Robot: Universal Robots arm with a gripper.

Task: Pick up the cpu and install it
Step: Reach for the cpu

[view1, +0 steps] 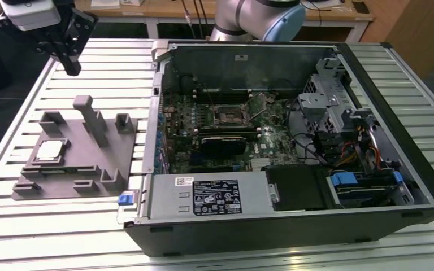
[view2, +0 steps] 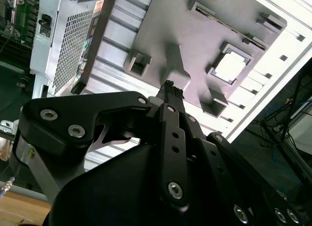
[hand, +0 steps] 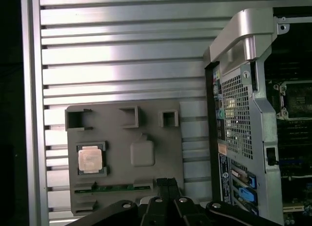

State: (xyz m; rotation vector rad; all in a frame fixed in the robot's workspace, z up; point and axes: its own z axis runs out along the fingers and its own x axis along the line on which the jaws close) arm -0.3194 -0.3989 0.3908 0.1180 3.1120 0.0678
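Gripper [view2: 169, 85] fingers are pinched together, narrow, holding nothing. It hangs above the worktop [view1: 29, 231] near the far corner on the exterior view's left, apart from the grey fixture [view1: 89, 164]. The cpu [view1: 50, 149] lies flat, silvery top up, in a square recess of that fixture, toward the worktop's edge on the exterior view's left. An open computer case [view1: 293, 226] sits just beside the fixture on the exterior view's right, with a silvery socket frame [view1: 228, 113] on its motherboard.
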